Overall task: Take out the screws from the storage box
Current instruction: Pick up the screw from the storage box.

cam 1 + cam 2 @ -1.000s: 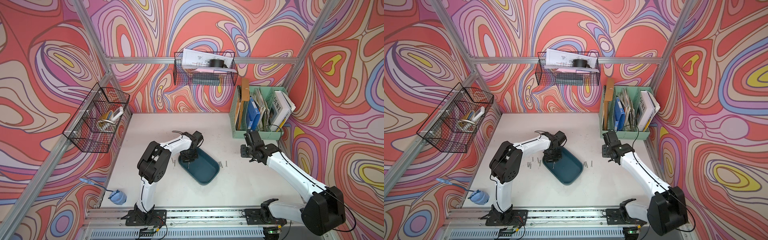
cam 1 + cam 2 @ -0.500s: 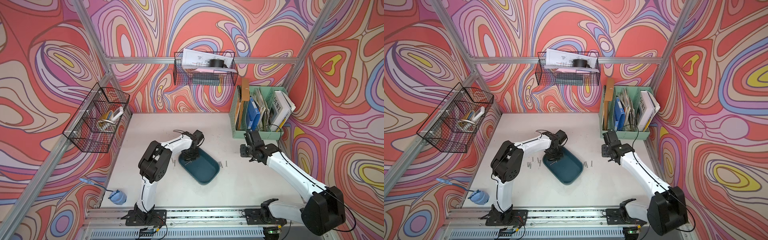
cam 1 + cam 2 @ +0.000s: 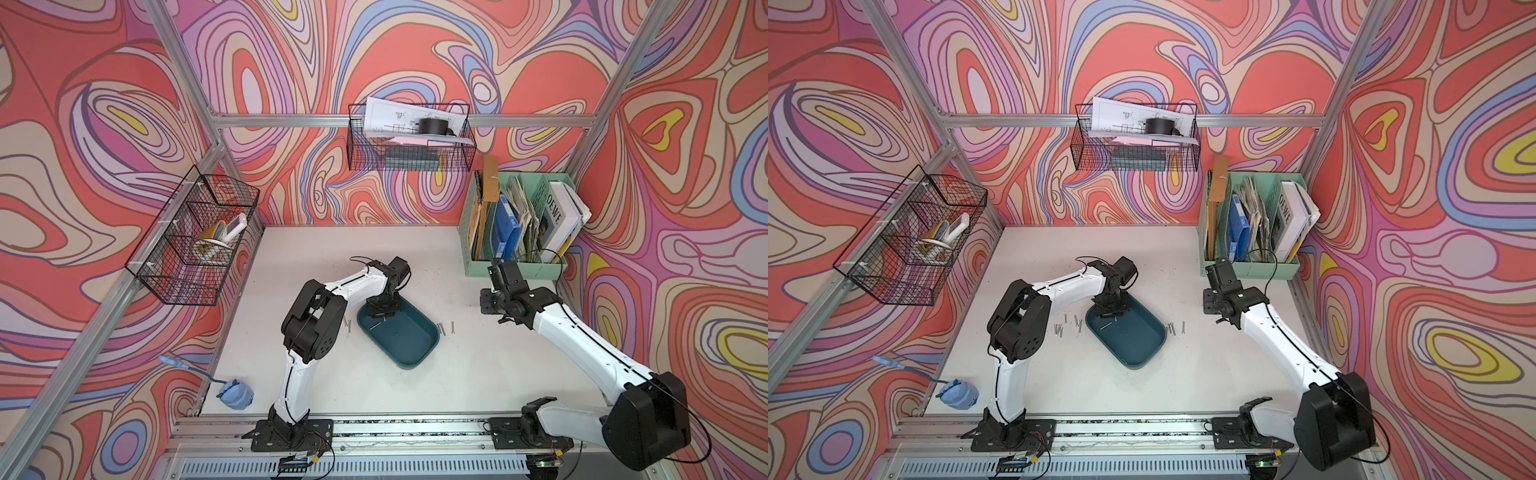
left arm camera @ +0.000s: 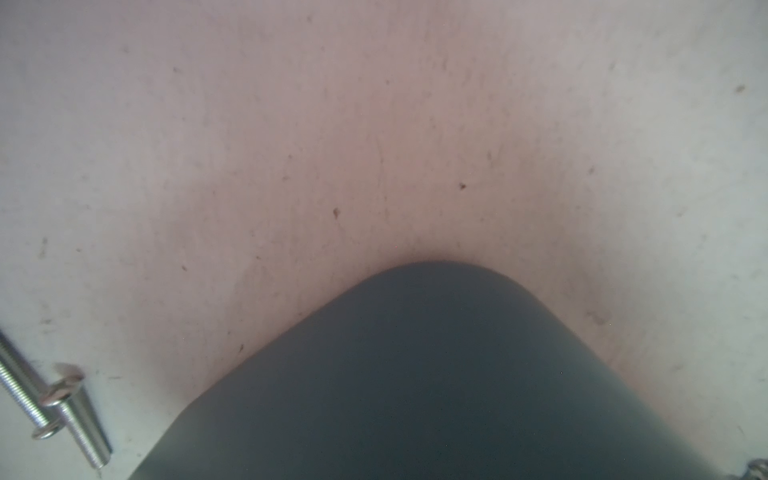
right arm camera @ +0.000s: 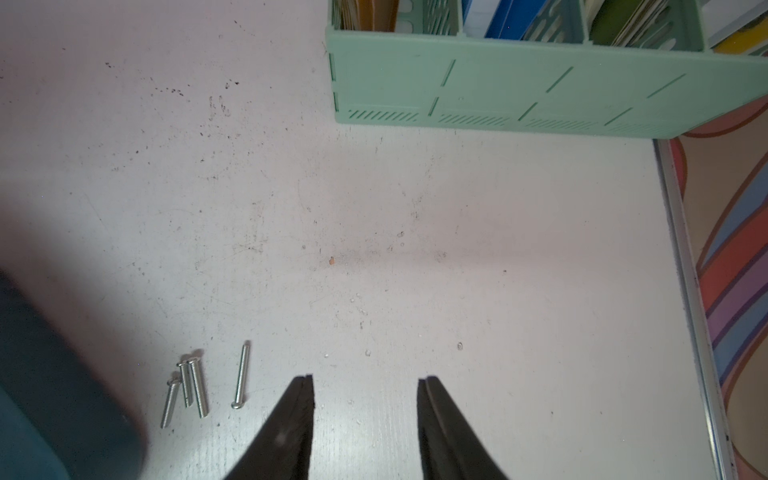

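Box: the dark teal box (image 3: pixel 409 349) lies slantwise in the middle of the table (image 3: pixel 340 386), between the two arms; one rounded corner fills the left wrist view.
Screws out: four screws (image 5: pixel 195 388) lie on the table just beside the box on the right arm's side. A further handful lies just beside it on the left arm's side, seen in a top view (image 3: pixel 1067 326).
Screws left: one thin screw (image 3: pixel 375 326) lies on the box floor. A small glint next to it may be a second, but it is too small to tell.
Progress: most of the job looks done, with one or two screws left to lift out.
Left fingers: the left fingers (image 3: pixel 383 311) hang low over the far corner of the box. Whether they are parted or pinching a screw cannot be told.
Right fingers: the right fingers (image 5: pixel 291 424) stand apart and empty above bare table, near the four screws.
Table: white, scuffed and speckled with dark marks.
Room: swirl-patterned walls (image 3: pixel 415 54). A green file holder (image 3: pixel 515 270) stands at the far right, two black wire baskets (image 3: pixel 195 249) hang on the walls, and a small blue object (image 3: pixel 236 395) sits at the near left corner.
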Motion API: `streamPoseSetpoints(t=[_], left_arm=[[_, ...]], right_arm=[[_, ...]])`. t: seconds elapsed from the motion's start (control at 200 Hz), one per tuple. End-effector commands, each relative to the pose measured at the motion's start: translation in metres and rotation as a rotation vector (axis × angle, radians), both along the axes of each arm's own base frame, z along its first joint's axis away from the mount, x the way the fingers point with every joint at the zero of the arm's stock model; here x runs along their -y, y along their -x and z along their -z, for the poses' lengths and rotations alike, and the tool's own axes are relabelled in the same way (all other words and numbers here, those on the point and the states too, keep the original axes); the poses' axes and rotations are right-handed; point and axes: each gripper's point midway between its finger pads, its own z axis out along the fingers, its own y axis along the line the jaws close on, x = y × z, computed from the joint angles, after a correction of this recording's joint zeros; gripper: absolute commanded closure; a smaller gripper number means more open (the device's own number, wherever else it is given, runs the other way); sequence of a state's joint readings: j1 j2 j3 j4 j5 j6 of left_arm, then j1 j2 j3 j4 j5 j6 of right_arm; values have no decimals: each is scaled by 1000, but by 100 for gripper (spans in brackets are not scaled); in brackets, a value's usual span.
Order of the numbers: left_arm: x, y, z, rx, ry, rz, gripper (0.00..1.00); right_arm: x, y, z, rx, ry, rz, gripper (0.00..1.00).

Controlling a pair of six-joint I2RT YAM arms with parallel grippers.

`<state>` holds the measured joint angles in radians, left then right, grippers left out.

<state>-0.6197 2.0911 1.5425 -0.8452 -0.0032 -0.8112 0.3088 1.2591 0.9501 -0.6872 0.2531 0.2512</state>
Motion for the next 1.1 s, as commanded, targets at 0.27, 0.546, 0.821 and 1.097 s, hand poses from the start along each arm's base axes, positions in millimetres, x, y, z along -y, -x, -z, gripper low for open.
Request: streamPoseSetpoints(t=[0.27,0.546,0.821,1.097], left_arm=[[-5,19,20,-59,-76,50,94],[2,6,-12,-2,-55,72,100],[-1,1,-58,71,-45,115,99],[-48,8,-83,93,-61,129,99]], right_arm=[[0,-4,-1,8,2,-4,57],[-1,-4,-2,10,-1,-11,57],[-2,-5,-4,24,-5,-21,57],[-3,-5,-3,29,-11,-22,57]])
